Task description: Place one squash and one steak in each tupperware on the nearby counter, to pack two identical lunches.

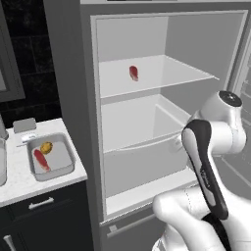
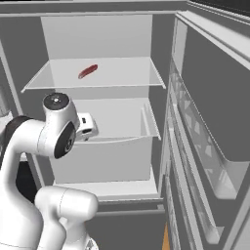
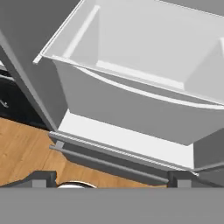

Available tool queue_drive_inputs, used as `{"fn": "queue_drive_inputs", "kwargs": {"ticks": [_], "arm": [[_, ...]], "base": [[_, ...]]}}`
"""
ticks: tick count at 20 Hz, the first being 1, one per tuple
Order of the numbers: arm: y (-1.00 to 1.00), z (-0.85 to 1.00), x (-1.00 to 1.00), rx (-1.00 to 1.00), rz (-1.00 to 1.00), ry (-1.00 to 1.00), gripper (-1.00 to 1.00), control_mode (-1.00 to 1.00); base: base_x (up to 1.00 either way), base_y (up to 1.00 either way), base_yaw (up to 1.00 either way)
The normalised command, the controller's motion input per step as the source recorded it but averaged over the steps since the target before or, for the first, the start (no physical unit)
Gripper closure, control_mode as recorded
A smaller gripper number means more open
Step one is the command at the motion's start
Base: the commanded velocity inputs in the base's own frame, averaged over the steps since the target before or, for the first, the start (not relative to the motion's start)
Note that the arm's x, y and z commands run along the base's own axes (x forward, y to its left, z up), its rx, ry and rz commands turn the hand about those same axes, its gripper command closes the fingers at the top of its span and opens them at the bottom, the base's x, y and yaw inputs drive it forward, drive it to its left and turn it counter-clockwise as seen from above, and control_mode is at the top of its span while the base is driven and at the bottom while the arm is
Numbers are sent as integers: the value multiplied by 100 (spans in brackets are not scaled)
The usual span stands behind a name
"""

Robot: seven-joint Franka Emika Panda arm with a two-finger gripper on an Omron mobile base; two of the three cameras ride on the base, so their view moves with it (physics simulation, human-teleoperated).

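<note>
- Lower left of my left base view: white marble-look counter (image 1: 19, 184) over dark cabinets carries a shallow grey rectangular tupperware tray (image 1: 66, 169).
- In that tray: one lumpy yellow-orange squash (image 1: 46, 147) toward the back, one flat red steak (image 1: 41, 160) just in front and left of it.
- Centre: open grey fridge (image 1: 73, 73); second flat red steak (image 1: 133, 73) lies alone on its upper shelf, also seen upper left in my right base view (image 2: 88, 71).
- Below the shelf: pale fridge drawer (image 3: 131, 109), upper part of my hand view.
- Gripper (image 3: 111, 181): dark tips stand wide apart at bottom, nothing between them.
</note>
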Motion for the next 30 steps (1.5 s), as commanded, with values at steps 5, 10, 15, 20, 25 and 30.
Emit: {"fn": "queue_drive_inputs", "kwargs": {"ticks": [5,10,15,20,25,30], "arm": [[1,100,58,11,12,0,-100,-100],[27,100,77,11,3,0,-100,-100],[40,57,87,5,0,0,-100,-100],[34,19,85,3,-2,0,-100,-100],[41,-41,98,0,-8,0,-100,-100],[18,-53,65,0,-15,-8,-100,-100]], "base": [[0,0,0],[0,0,0],[0,0,0],[0,0,0],[0,0,0],[0,0,0]]}}
